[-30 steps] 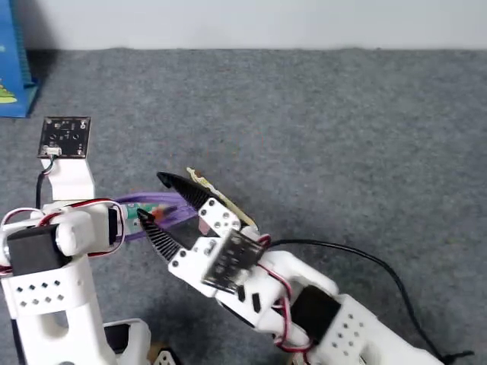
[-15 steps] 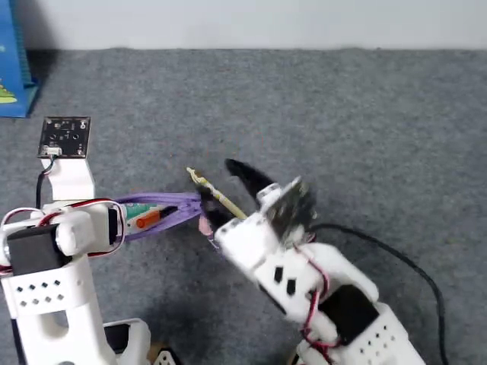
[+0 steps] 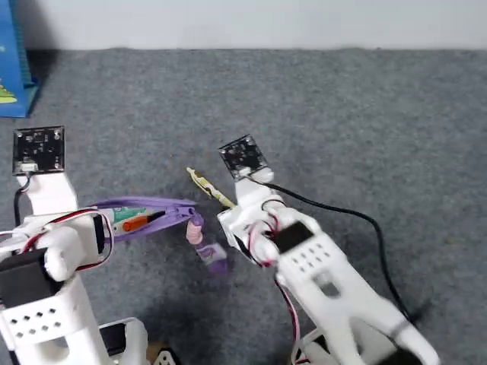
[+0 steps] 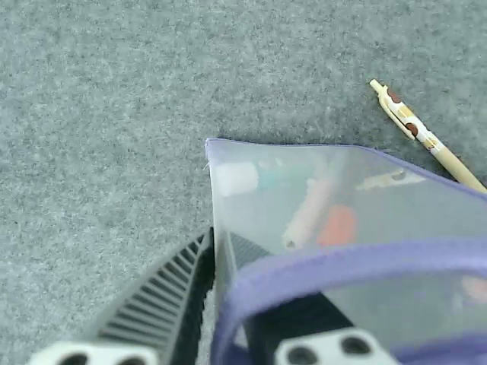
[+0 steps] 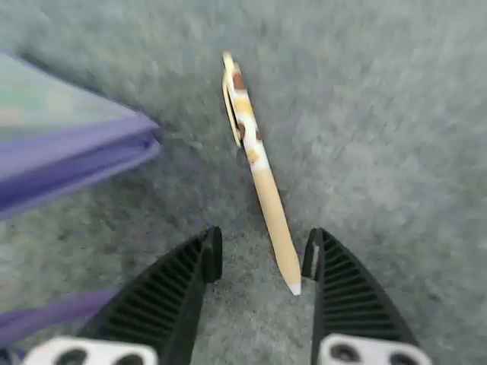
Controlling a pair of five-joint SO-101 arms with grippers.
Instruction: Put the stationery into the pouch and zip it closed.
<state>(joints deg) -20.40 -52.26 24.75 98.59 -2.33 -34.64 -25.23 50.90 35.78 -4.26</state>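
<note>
A translucent pouch point(image 3: 144, 215) with purple trim is held off the grey carpet, with an orange item and other stationery inside. My left gripper point(image 4: 221, 293) is shut on the pouch's point(image 4: 327, 205) left end. A cream pen point(image 3: 210, 187) with brown spots lies on the carpet just past the pouch's free end. In the right wrist view my right gripper point(image 5: 262, 243) is open and points down, with the pen's point(image 5: 255, 160) tip end between its fingers. The pouch's corner point(image 5: 68, 152) sits beside it.
A pink and purple tag point(image 3: 205, 243) trails from the pouch's end onto the carpet, close to the right arm point(image 3: 304, 258). A blue box point(image 3: 14, 68) stands at the far left edge. Bare carpet spreads to the back and right.
The right arm swung away from the pouch mouth and turned down over the pen. The left arm and the pouch shifted slightly left.
</note>
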